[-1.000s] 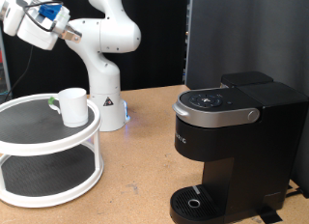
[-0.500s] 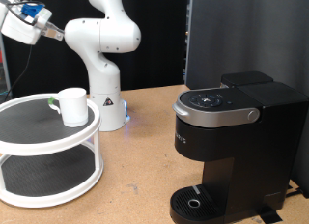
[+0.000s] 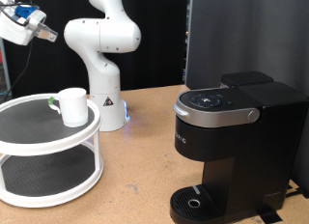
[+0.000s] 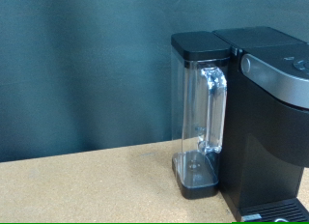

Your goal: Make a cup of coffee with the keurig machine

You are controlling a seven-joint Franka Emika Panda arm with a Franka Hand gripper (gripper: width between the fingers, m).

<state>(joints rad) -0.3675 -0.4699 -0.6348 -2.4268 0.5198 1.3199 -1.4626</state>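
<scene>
While the gripper [image 3: 46,33] sits high at the exterior view's top left, well apart from everything, I can't tell how far open it is; nothing visible between its fingers. One cup [image 3: 71,105], upright on the top tier of one white two-tier round stand [image 3: 48,172]. One keurig machine [image 3: 237,137] at the exterior view's right, lid down, drip base bare. The wrist view shows its clear water tank [image 4: 201,113].

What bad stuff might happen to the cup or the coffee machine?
The plain white ceramic mug sits near the rim of the white two-tier round stand; a clumsy grab might tip it off. The large black boxy coffee maker has its lid closed and nothing on its drip base, so brewing now would likely spill. The end effector is high up, far away.
</scene>
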